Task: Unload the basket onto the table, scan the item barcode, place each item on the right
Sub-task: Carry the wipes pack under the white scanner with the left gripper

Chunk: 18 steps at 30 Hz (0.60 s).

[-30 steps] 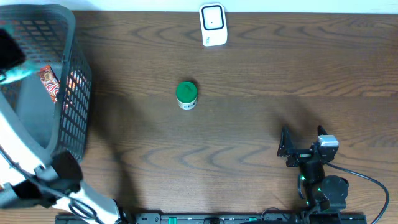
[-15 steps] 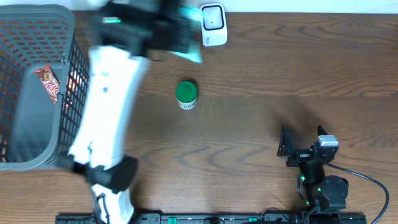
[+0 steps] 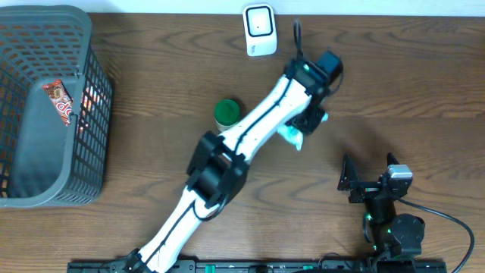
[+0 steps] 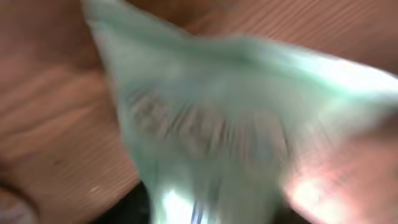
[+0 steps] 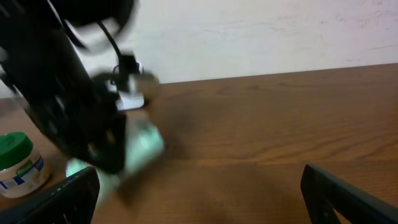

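Observation:
My left arm reaches across the table, and its gripper (image 3: 308, 121) hangs over the wood to the right of a green-lidded jar (image 3: 226, 115). A pale mint packet (image 3: 292, 136) sits at its tip. That packet (image 4: 211, 124) fills the left wrist view as a blur, so the jaws' stand is unreadable. The white scanner (image 3: 259, 29) stands at the far edge, apart from the packet. My right gripper (image 3: 369, 179) rests open near the front right, with nothing between its fingers (image 5: 78, 196). From the right wrist the packet (image 5: 140, 146), jar (image 5: 18, 165) and scanner (image 5: 130, 93) all show.
A dark mesh basket (image 3: 95, 114) stands at the far left with a red snack packet (image 3: 58, 101) inside. A black cable (image 3: 447, 220) trails from the right gripper at the front right.
My left arm has swung from the basket at the left, past the scanner, to the middle of the table, carrying the mint packet. The right arm has not moved.

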Available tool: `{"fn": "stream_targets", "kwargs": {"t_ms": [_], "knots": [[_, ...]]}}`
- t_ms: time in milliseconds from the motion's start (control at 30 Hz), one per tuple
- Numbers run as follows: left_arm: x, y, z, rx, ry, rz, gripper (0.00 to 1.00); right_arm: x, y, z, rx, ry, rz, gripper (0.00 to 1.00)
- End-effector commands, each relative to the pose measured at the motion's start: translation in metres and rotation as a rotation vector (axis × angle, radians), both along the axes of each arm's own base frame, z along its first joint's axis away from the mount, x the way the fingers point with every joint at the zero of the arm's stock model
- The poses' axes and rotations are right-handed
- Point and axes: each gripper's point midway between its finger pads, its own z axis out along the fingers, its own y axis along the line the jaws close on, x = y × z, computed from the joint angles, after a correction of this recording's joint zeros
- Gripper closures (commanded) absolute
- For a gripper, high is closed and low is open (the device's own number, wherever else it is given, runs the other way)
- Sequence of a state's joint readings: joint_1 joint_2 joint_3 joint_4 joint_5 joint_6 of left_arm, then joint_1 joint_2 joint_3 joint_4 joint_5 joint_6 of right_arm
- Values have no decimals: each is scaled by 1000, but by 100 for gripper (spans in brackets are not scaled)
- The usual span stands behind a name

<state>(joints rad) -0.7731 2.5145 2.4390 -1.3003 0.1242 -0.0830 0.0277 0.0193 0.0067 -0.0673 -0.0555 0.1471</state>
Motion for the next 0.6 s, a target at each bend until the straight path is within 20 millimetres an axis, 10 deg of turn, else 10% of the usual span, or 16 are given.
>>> {"fn": "stream_targets", "kwargs": {"t_ms": [0, 267, 433, 567], "knots": [[10, 7, 9, 18, -47, 42, 0, 0, 2, -1, -10, 3, 10, 1], [38, 34, 47, -3, -132, 177, 0, 0, 2, -1, -10, 3, 10, 1], [25, 17, 50, -102, -47, 160, 81, 0, 2, -1, -10, 3, 10, 1], [15, 8, 47, -131, -2, 147, 92, 0, 2, -1, -10, 3, 10, 1]]}}
